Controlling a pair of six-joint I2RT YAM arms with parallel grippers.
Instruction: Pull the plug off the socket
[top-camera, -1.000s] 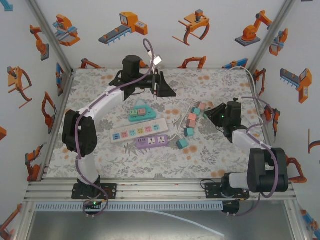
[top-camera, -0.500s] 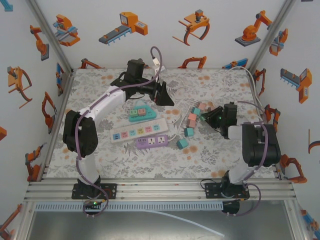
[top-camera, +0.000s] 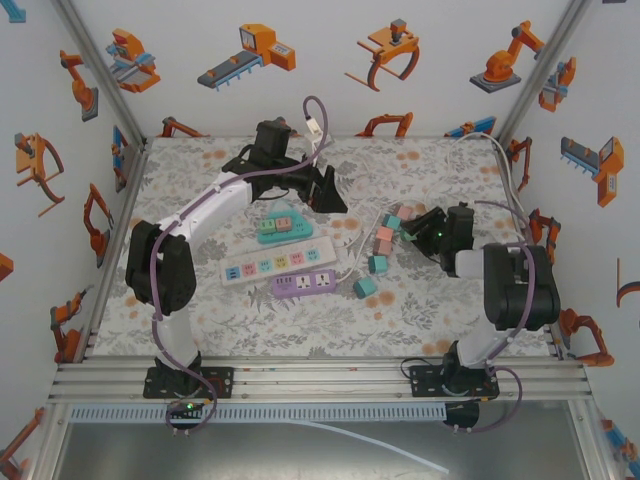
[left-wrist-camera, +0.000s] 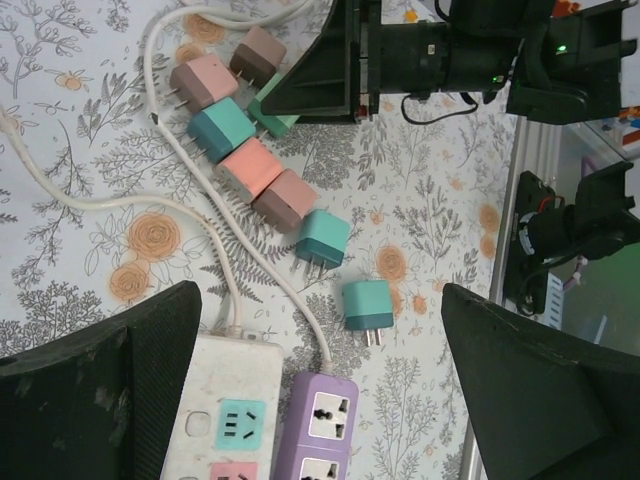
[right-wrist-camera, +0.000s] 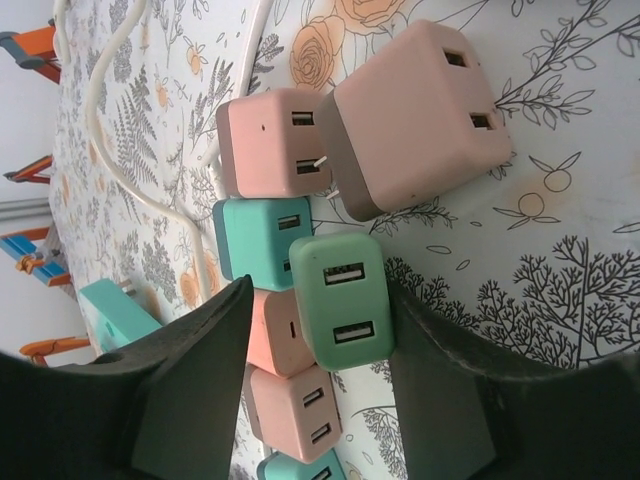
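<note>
Prongs of the green plug (right-wrist-camera: 345, 310) point away from the right wrist camera and cannot be seen. The plug lies on the surface (right-wrist-camera: 560, 280) at the edge of a cluster of loose plugs (right-wrist-camera: 415, 115), well apart from the strips. The right gripper (right-wrist-camera: 320, 295) is parted around it, one finger (right-wrist-camera: 440, 370) against its side and the other a little off (both fingers cover the lower corners of that view). From above, that gripper partly hides the plug. The left gripper (left-wrist-camera: 315, 300) hangs spread wide and empty above the white strip (left-wrist-camera: 215, 365) and purple strip (left-wrist-camera: 320, 420), both cut off by the bottom edge. Compared with a second ago, the right arm's elbow has folded up and its gripper has come down to the cluster. The left gripper has come slightly nearer.
</note>
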